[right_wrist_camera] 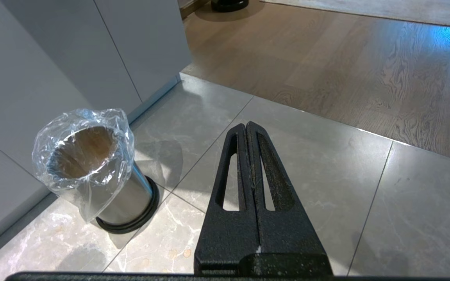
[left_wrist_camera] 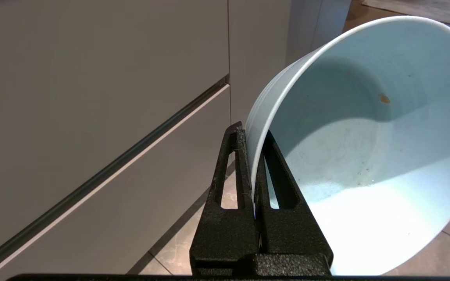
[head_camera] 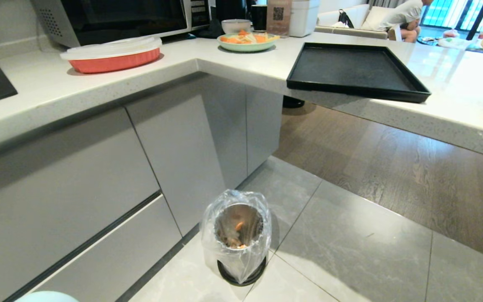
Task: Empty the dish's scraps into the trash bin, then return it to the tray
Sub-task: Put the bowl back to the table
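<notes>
My left gripper is shut on the rim of the dish, a pale-blue bowl tipped on its side, bare inside but for a small orange speck. A sliver of the dish shows at the head view's bottom edge. The trash bin, shiny metal with a clear bag over its rim, stands on the floor by the cabinets, with orange scraps inside. In the right wrist view the trash bin stands beside my right gripper, which is shut on nothing above the tiles. The black tray lies bare on the counter, overhanging its edge.
On the counter stand a pale-green plate of orange slices, a greyish-white bowl, a red dish with a white lid and a microwave. Grey cabinet fronts run along the left. A person sits far back.
</notes>
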